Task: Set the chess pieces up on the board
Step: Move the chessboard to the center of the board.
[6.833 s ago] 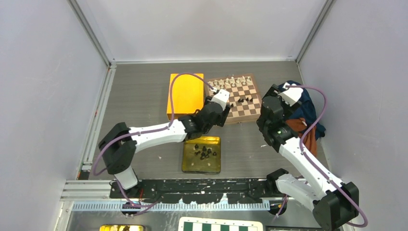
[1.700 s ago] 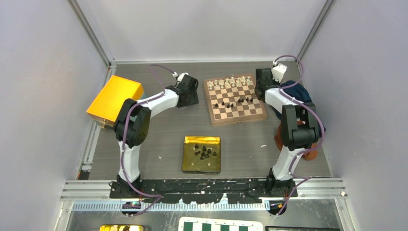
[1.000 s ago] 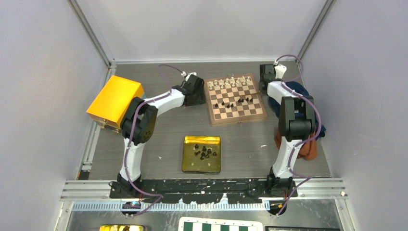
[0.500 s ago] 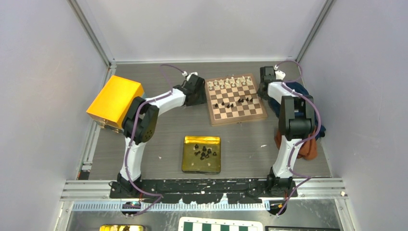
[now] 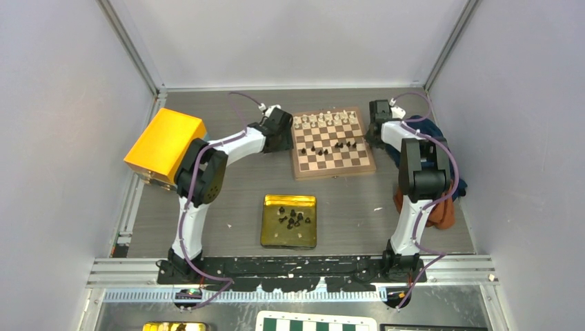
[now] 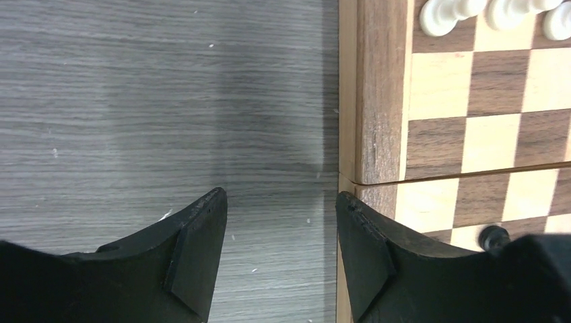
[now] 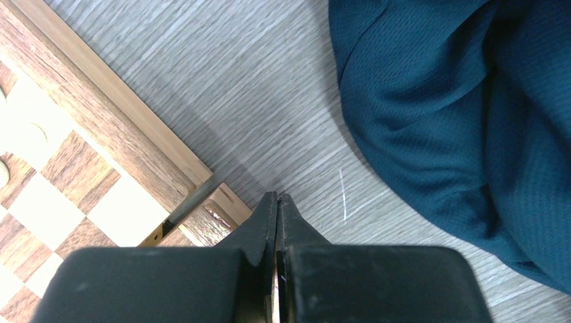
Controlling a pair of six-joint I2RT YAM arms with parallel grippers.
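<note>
Wooden board (image 5: 334,143), chess pieces (image 5: 324,120) aboard, lies between the pincers: left gripper (image 6: 279,249) gaping empty astride its rim, right gripper (image 7: 277,202) clenched on nothing at the opposite edge, apparently to square it.

This is a robotics lab work cell rather than a lived-in room. Plain pale grey panel walls (image 5: 62,138), held in bare aluminium corner posts (image 5: 131,52), box in a grey wood-grain tabletop (image 5: 221,186). Two white-and-black jointed robot arms, the left arm (image 5: 234,145) and the right arm (image 5: 408,221), stand on a black perforated mounting rail (image 5: 290,265) at the near edge. Purple cables (image 5: 241,94) loop loosely along them. The things on the table look like test props: a square wooden chessboard (image 5: 334,167), an orange rectangular box (image 5: 164,143), a shallow gold metal tray (image 5: 272,234) and a crumpled dark blue cloth (image 7: 458,101).
</note>
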